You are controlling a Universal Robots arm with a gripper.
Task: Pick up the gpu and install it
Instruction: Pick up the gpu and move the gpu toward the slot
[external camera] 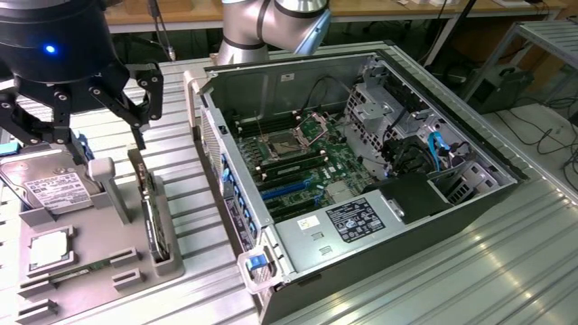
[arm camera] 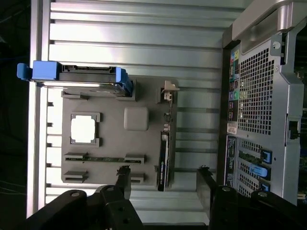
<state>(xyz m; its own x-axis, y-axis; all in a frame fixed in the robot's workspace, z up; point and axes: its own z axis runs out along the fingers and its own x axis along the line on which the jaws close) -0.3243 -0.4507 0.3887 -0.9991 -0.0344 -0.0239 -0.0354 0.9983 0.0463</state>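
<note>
GPU (external camera: 150, 211) stands edge-up in the gray fixture (external camera: 99, 261). The end effector (arm camera: 164, 178) hovers wide open above it and should straddle the card squarely.

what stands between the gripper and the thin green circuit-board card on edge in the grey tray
Nothing visible. The black gripper hangs open over the thin green circuit-board card, which stands on edge in a slot of the grey tray. A grey block sits beside the card, not over it.

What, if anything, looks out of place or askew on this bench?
Nothing stands out. The thin dark gpu card stands on edge in its slot of the grey holder tray, and the square silver chip sits squarely in its recess.
</note>
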